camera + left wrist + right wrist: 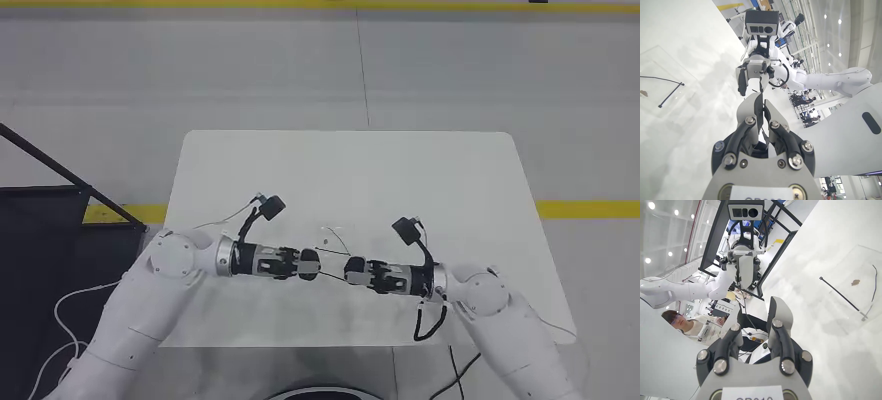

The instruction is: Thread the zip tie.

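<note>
Left jaws, on the left arm (255,258): recorded as closed almost fully, with a thin black zip tie (742,298) pinched between the pads near their tips. The zip tie is held in the air above the near half of the desk (450,180), between the two arms, and its free length is seen running from the left jaws towards the right jaws. Right jaws, on the right arm (410,277): recorded as clearly parted and holding nothing; the free end of the zip tie is seen reaching into the gap between them, though whether either pad is touched by it cannot be told. The two sets of jaws are pointed at each other, tip to tip, and are set near one another without touching. Farther out, a clear sheet (668,56) is laid flat on the desk, just beyond the jaws. Two further ties are listed on it: a straight spare tie (671,95), lying flat, and a curved spare tie (660,79), bowed in a shallow arc. The tail of the straight one is found close to one end of the curved one. A small brown fleck (643,93) is also noted on the sheet, beside the curved spare tie and apart from the straight one.
</note>
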